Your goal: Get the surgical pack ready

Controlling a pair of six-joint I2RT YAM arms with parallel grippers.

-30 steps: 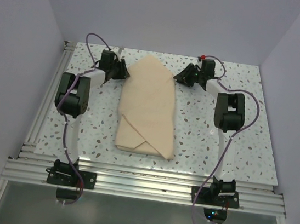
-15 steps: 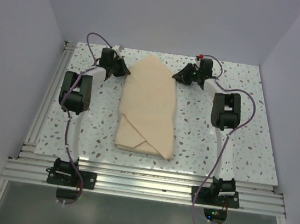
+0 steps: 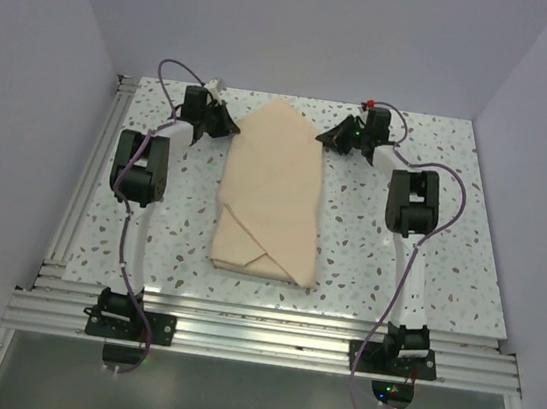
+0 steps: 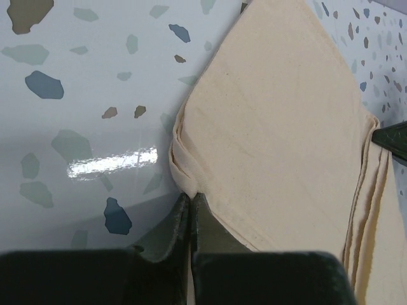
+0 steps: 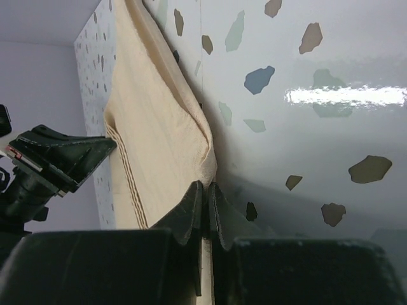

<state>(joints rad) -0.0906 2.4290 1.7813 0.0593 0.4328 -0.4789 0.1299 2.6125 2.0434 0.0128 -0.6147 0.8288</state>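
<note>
- Both sets of jaws have closed since a second ago, when they stood apart at the far flanks of the wrap; the arms have also edged slightly inward.
- From above, the wrap sheet [image 3: 272, 199] lies folded into a long beige bundle in the middle of the speckled table [image 3: 396, 271]. It comes to a point at the far end, with crossed flaps at the near end.
- I cannot see inside the bundle; the folds cover whatever they enclose.
- The left gripper [image 3: 229, 129] sits at the far left edge of the wrap. In my left wrist view its fingers [image 4: 181, 219] are pressed together, with a puckered fold of cloth at their tips.
- How much cloth is caught between them I cannot make out, as the finger bodies hide it.
- The right gripper [image 3: 321, 140] mirrors this on the far right edge. Its wrist view shows the jaws shut, with the layered hem bunched against the tips and a pale sliver between the fingers.
- The overhead view is too small to show either pinch.
- Each wrist view catches the opposite gripper only as a dark shape cut off at the frame edge.
</note>
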